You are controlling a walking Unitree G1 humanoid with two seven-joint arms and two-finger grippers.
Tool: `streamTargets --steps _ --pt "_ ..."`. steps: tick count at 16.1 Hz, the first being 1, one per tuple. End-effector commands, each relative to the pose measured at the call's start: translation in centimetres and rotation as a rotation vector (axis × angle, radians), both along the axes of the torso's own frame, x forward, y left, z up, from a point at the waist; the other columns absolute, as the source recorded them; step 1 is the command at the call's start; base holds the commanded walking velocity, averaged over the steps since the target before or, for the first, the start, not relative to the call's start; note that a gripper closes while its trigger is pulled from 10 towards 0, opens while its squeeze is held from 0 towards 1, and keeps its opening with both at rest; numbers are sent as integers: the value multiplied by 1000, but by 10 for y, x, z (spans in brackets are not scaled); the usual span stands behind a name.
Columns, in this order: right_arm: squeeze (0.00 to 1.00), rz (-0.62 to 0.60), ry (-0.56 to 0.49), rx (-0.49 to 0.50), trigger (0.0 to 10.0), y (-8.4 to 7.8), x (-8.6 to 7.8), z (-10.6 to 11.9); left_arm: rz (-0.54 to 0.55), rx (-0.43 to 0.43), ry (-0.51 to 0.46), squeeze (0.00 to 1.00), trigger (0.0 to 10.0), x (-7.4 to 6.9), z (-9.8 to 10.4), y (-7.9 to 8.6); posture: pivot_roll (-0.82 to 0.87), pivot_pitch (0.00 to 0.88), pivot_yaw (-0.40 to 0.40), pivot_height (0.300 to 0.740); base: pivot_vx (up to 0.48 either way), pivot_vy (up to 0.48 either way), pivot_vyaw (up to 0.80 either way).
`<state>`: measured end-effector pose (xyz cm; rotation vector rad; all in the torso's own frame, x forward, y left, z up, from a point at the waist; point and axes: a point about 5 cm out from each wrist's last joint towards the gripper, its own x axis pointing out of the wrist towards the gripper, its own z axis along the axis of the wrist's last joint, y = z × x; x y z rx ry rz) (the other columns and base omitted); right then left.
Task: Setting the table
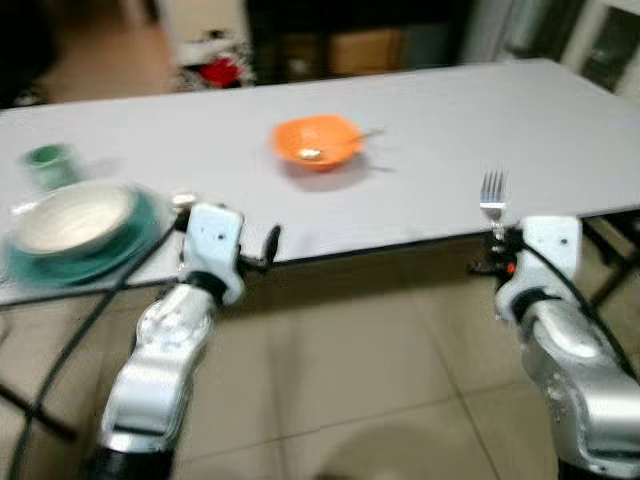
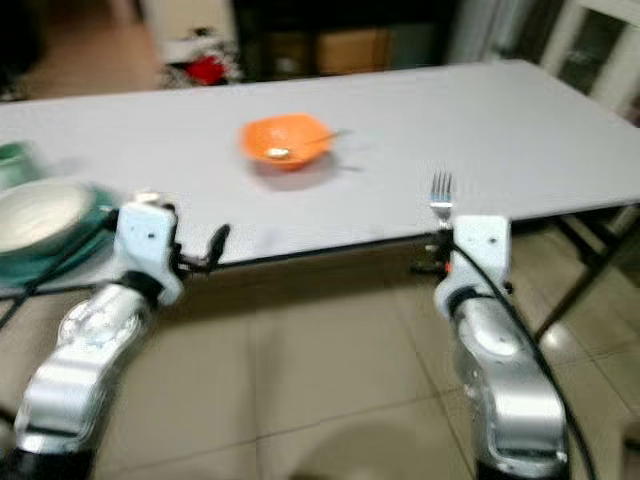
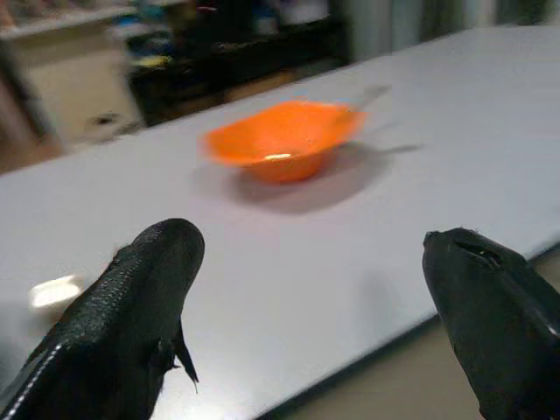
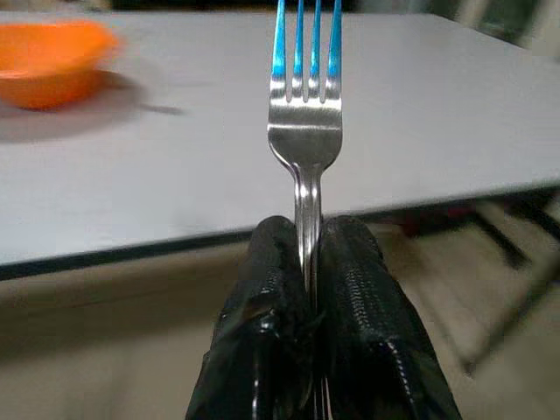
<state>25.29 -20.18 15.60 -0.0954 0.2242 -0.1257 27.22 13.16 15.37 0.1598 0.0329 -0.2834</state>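
A silver fork (image 1: 492, 196) sticks up from my right gripper (image 4: 308, 254), which is shut on its handle just off the front edge of the white table (image 1: 440, 130). An orange bowl (image 1: 316, 141) with a spoon in it sits mid-table. At the left stand a white bowl on a teal plate (image 1: 80, 228) and a green cup (image 1: 50, 165). My left gripper (image 3: 315, 262) is open at the table's front edge, facing the orange bowl (image 3: 284, 140), with nothing between its fingers (image 3: 140, 297).
Tan tiled floor (image 1: 360, 370) lies under my arms. Black table legs (image 1: 610, 270) stand at the right. Dark furniture and a red object (image 1: 222, 70) are beyond the far edge. A small pale item (image 3: 54, 291) lies on the table near the left gripper.
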Motion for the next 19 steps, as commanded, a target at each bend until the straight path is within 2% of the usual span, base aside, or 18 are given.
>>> streamTargets --steps 1,2,6,19 --pt "0 5 -32 5 10000 2 2 7 16 23 -8 0 10000 1 2 6 11 0 43 740 307 0 0" --pt "0 -5 -42 2 10000 1 2 7 36 16 -5 0 10000 2 2 7 12 0 40 740 315 0 0" --pt "0 2 -48 -126 10000 1 6 7 51 17 -9 0 10000 5 2 10 16 0 31 740 329 0 0" --pt "0 37 -51 -97 10000 3 6 6 45 20 -10 0 10000 5 2 8 16 0 33 740 333 0 0"
